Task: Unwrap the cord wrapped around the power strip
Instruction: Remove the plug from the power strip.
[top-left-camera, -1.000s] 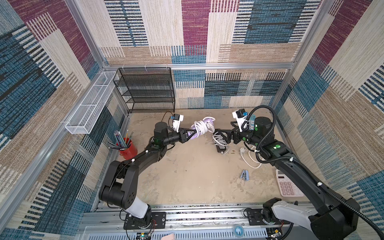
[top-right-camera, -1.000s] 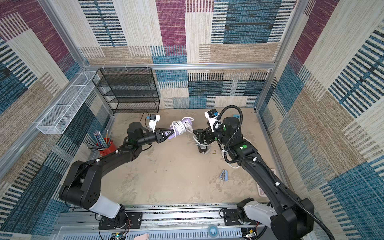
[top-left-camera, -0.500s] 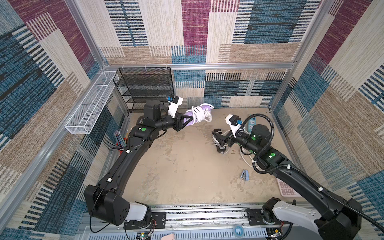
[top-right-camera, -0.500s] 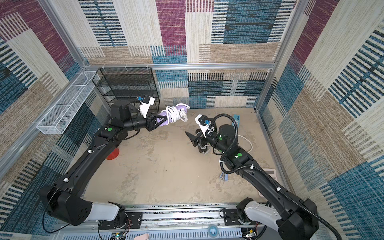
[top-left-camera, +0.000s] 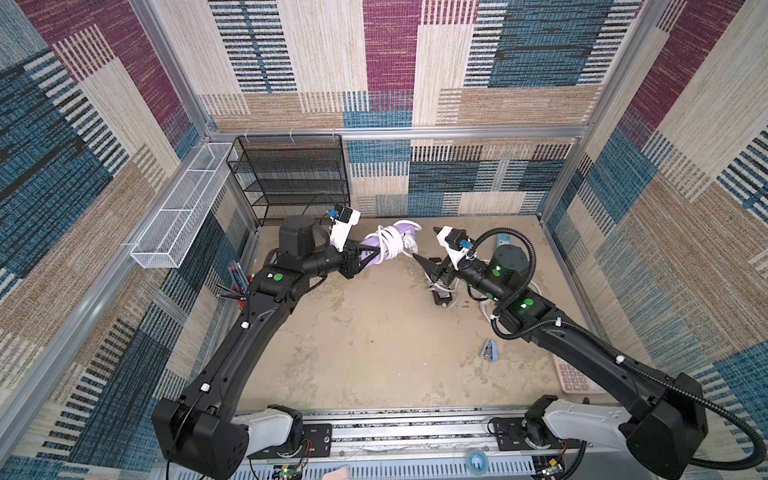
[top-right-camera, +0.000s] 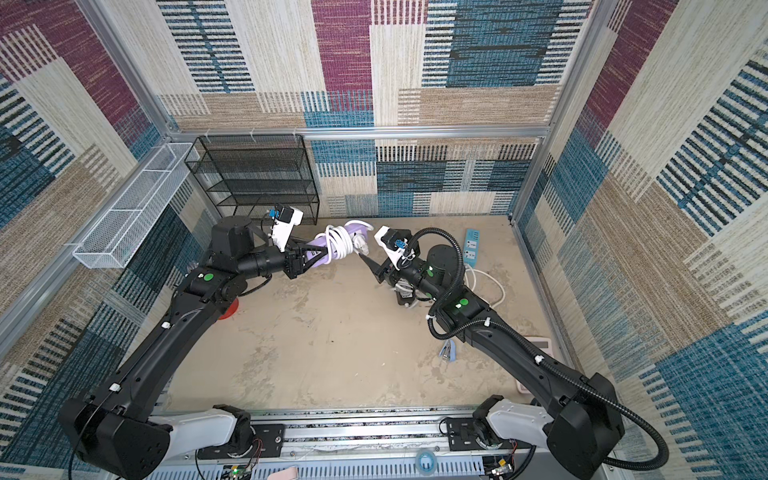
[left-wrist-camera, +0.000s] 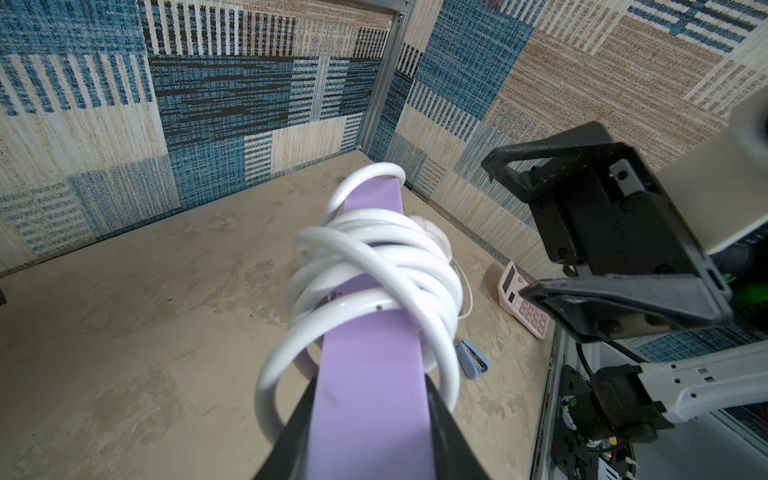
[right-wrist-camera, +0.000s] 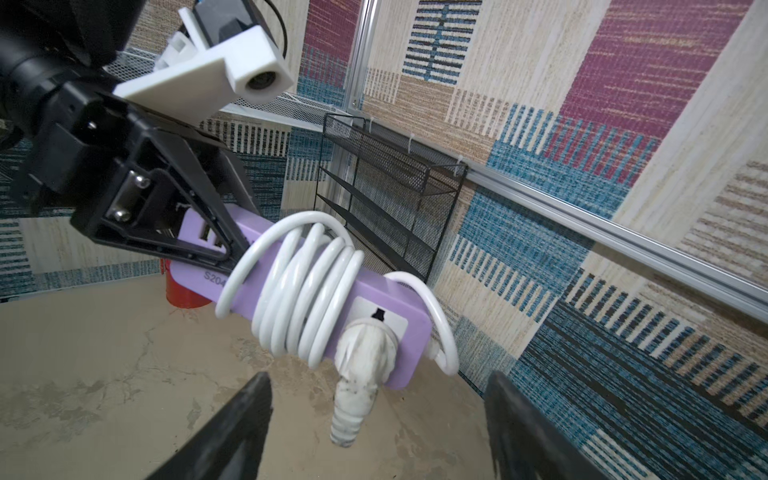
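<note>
Right wrist, power strip (right-wrist-camera: 371, 283) before right claw (right-wrist-camera: 376, 378)

Both arms stretch forward and bend inward, wrists facing each other. The left gripper (top-left-camera: 376, 255) is clamped on the power strip (left-wrist-camera: 365, 374); the right gripper (right-wrist-camera: 376, 392) holds its jaws wide apart.

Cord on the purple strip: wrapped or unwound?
Wrapped. Several loops of cord circle the strip around its middle, and the plug is seated in the strip near its free end.
</note>
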